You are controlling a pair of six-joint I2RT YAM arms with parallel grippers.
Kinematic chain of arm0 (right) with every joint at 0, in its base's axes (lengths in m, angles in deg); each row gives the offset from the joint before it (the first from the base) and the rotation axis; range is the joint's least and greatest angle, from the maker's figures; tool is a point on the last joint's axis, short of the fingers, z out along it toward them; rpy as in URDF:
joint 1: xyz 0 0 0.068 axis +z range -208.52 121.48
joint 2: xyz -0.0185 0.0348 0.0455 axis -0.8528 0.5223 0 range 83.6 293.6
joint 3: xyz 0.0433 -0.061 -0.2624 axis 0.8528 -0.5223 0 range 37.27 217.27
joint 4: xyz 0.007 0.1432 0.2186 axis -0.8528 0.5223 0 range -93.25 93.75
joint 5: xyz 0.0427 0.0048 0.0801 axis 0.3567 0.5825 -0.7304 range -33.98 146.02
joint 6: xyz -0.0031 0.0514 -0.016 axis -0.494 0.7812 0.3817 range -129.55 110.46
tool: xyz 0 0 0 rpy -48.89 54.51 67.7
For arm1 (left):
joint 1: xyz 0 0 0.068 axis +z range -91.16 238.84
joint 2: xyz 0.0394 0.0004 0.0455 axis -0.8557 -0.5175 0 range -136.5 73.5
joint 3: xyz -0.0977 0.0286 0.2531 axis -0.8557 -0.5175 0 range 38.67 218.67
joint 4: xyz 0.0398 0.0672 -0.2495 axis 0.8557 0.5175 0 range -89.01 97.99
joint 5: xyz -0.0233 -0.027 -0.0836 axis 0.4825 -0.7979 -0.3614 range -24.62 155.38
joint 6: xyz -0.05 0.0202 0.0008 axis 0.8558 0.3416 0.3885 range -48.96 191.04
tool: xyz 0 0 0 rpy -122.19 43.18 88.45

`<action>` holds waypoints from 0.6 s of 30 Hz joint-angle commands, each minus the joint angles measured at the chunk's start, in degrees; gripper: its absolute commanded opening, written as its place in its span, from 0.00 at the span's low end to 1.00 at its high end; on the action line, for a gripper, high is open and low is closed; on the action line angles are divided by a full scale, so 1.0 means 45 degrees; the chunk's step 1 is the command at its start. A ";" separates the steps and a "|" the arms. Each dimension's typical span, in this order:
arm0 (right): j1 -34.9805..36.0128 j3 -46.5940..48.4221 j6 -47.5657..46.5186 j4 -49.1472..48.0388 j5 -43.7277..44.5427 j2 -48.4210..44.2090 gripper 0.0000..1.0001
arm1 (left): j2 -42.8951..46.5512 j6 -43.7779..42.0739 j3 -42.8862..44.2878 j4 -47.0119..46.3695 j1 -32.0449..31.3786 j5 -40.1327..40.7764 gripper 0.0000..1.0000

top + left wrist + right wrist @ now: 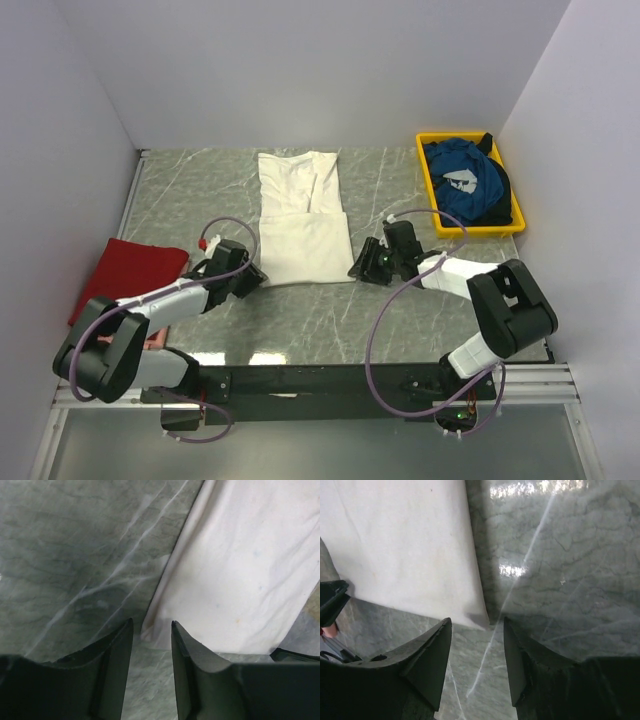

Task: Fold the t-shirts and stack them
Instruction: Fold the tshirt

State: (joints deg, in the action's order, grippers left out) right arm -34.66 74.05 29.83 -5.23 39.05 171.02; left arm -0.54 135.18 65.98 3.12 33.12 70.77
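The cream-white t-shirt (302, 215) lies partly folded in the middle of the table, its near half doubled over. My left gripper (252, 277) is open and empty at the shirt's near left corner (152, 632). My right gripper (358, 270) is open and empty at its near right corner (481, 620). The dark red t-shirt (125, 272) lies folded at the left. The blue t-shirt (465, 180) with a white print is bunched in the yellow tray (432, 190).
The yellow tray stands at the back right, near the right wall. White walls close in the table at the left, back and right. The marble tabletop (400, 310) shows in front of the shirt.
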 commanded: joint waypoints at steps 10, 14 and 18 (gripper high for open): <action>0.0381 0.0245 0.0371 -0.0635 0.0275 0.0730 0.36 | -0.0637 0.0200 -0.0541 -0.1001 0.0011 -0.0416 0.25; 0.0441 0.0343 0.0391 -0.0654 0.0159 0.0847 0.27 | -0.0578 0.0122 -0.0464 -0.0884 0.0011 -0.0533 0.09; 0.0441 0.0422 0.0410 -0.0576 0.0022 0.0751 0.13 | -0.0247 0.0083 -0.0405 -0.0553 0.0011 -0.0534 0.01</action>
State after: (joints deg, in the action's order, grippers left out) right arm -33.19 74.48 31.49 -7.54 39.01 173.97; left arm -2.81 136.34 64.63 -1.77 33.21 69.32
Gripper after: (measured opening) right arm 0.163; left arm 0.026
